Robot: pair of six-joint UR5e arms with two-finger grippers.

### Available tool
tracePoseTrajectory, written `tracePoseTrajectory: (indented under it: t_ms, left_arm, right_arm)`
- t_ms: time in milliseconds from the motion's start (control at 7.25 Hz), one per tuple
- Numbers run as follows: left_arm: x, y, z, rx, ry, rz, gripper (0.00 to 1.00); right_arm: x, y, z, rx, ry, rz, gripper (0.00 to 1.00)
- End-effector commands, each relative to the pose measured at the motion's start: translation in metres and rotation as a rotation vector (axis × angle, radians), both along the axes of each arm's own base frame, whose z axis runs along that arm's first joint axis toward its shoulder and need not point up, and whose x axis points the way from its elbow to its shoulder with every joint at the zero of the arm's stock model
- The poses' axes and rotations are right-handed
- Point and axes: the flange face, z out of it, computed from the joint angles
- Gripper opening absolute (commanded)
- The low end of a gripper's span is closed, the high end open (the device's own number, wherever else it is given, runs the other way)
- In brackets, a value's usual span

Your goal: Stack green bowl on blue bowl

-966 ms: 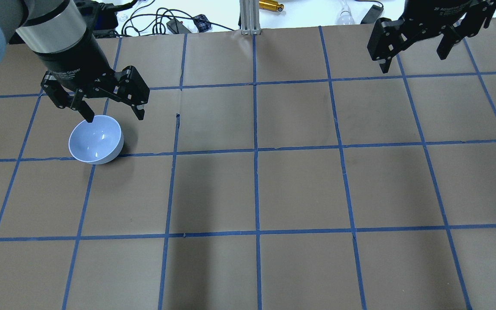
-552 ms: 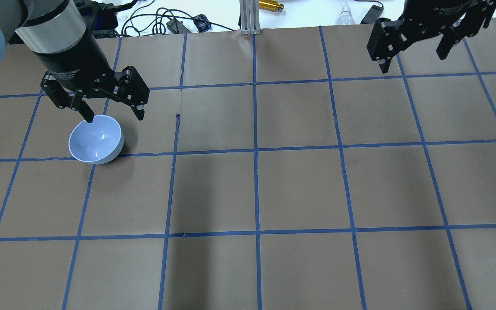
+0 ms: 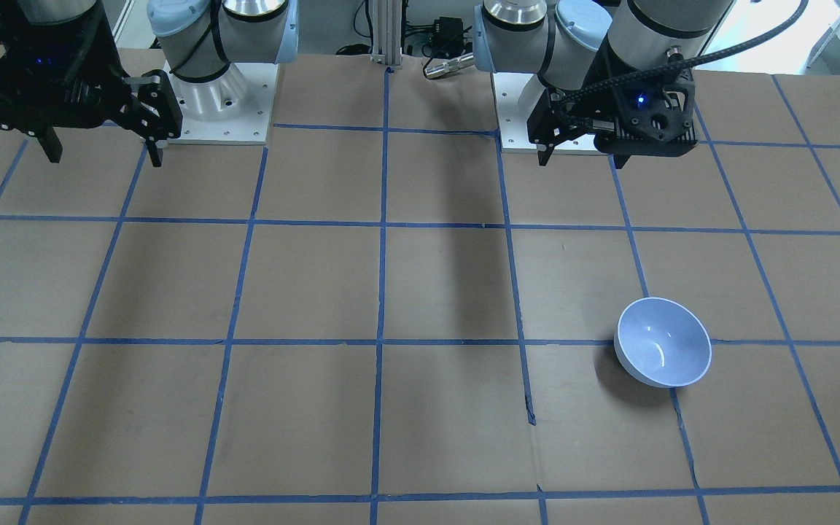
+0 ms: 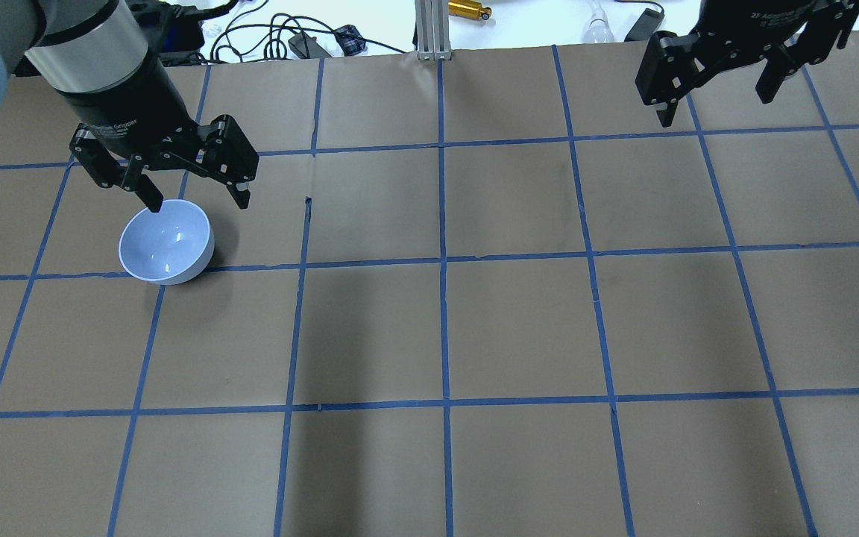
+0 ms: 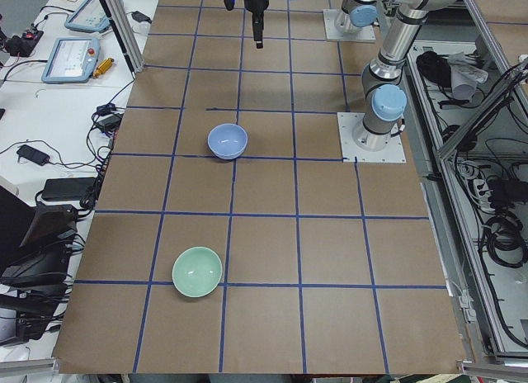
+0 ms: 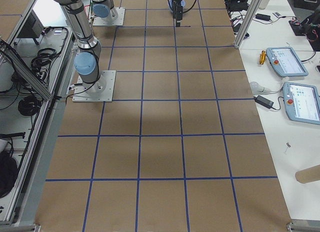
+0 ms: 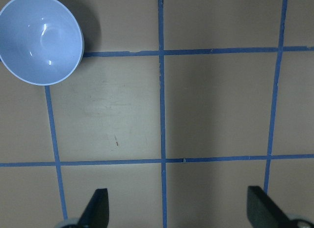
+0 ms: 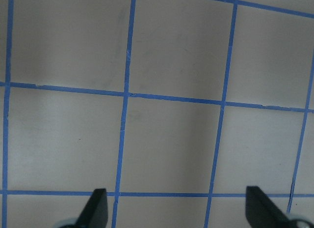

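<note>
**Bowls apart, both grippers empty**

Overhead view: blue bowl [image 4: 166, 241] upright on the table [image 4: 519, 328] at centre left, beneath the left gripper [image 4: 198, 203], jaws spread wide. Right gripper [image 4: 716, 108], upper right, likewise spread (holding nothing). Green bowl [image 5: 197, 271] sits lower left in the left-side view, well apart.

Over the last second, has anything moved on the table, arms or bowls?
Nothing visibly changed. The left gripper and the right gripper are open and empty as before, the blue bowl is in the same spot, and the green bowl lies apart from it.
</note>
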Motion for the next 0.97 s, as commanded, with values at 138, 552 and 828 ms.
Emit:
tracePoseTrajectory:
  t_ms: [138,552,828]
  left_arm:
    - [0.001,-0.001,-0.003,0.007,-0.004,0.000,1.00]
    - [0.017,-0.015,-0.003,-0.030,0.010,-0.160,1.00]
    - [0.067,-0.025,-0.004,-0.031,0.024,-0.220,1.00]
  right_arm:
    - [0.000,0.000,0.000,0.000,0.000,0.000,1.00]
    - [0.000,0.000,0.000,0.000,0.000,0.000,1.00]
    - [0.000,0.000,0.000,0.000,0.000,0.000,1.00]
